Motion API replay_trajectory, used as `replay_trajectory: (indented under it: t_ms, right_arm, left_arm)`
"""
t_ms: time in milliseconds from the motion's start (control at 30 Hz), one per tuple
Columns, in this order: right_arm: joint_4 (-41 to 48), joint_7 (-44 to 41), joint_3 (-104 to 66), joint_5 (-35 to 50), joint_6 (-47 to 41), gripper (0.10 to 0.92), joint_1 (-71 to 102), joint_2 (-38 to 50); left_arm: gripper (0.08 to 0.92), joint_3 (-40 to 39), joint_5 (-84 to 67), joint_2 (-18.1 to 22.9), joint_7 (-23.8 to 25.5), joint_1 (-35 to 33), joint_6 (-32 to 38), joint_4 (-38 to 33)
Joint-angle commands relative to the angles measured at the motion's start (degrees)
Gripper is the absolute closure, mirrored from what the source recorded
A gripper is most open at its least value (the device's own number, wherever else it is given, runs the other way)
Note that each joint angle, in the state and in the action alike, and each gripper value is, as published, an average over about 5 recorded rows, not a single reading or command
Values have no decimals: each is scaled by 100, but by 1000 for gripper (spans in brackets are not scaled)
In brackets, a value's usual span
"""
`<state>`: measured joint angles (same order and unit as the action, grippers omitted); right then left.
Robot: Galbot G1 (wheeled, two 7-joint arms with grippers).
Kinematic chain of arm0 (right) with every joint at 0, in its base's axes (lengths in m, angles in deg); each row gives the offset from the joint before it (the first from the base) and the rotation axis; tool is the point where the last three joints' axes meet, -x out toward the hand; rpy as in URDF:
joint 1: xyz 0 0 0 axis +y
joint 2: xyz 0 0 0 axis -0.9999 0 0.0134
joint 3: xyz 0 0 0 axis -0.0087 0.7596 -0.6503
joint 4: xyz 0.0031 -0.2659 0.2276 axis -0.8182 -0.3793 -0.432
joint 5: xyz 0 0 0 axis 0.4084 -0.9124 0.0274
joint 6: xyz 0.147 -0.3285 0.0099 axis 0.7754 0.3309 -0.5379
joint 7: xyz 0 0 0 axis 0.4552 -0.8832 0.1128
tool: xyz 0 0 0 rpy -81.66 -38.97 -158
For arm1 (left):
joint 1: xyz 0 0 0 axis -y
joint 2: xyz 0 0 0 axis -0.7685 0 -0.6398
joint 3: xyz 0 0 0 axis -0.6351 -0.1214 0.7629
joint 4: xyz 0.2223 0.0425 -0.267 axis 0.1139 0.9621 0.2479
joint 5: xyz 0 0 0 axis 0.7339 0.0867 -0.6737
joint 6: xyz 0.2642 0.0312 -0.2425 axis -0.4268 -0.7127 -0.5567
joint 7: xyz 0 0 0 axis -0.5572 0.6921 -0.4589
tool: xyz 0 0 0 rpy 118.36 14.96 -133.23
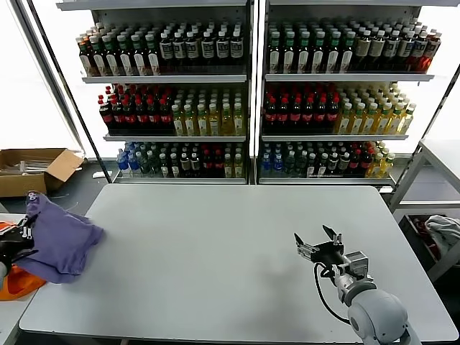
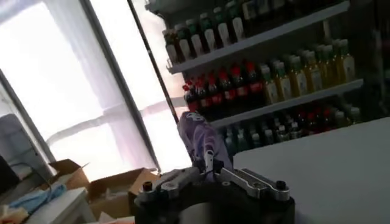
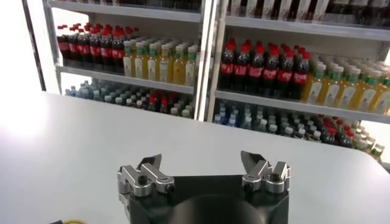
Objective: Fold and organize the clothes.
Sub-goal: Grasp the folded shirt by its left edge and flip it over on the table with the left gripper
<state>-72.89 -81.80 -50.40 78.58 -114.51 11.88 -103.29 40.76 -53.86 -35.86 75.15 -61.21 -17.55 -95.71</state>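
The lavender T-shirt (image 1: pixel 61 244) hung bunched at the table's (image 1: pixel 215 266) nine-o'clock edge, pinched in the closed left gripper (image 1: pixel 27 233). The right gripper (image 1: pixel 316 248), fingers spread, waited at four o'clock. Gripping only a small fold, the fabric could slip free while lifted

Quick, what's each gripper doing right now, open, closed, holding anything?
Left gripper: shut on the lavender T-shirt at the table's left edge.
Right gripper: open, empty, over the table.
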Motion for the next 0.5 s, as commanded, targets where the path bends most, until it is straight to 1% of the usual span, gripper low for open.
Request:
replay_trajectory:
  t_ms: [33, 100, 200, 267, 333, 400, 500]
  right_arm:
    - [-3, 17, -50, -10, -26, 203, 40, -6]
    - [-28, 17, -79, -32, -29, 203, 114, -7]
    - [-32, 12, -109, -94, -23, 203, 225, -34]
    - [-33, 9, -125, -129, -19, 203, 274, -64]
    - [-61, 2, -146, -148, -20, 203, 315, -81]
    - [-99, -4, -173, -152, -24, 203, 340, -87]
    - [-123, -7, -190, -155, -32, 203, 340, -94]
  left_arm:
    - [897, -2902, 1770, 812, -32, -746, -6, -1766]
    - [897, -3627, 1646, 1107, -115, -519, -112, -1563]
    - [897, -4330, 889, 1529, -345, 120, -470, -1446]
    - [897, -4567, 451, 1732, -493, 570, -686, -1380]
    - [897, -4681, 216, 1845, -608, 939, -784, -1213]
    - [897, -4706, 51, 1895, -703, 1175, -803, -999]
    - [897, -4709, -253, 1949, -817, 1349, -799, -822]
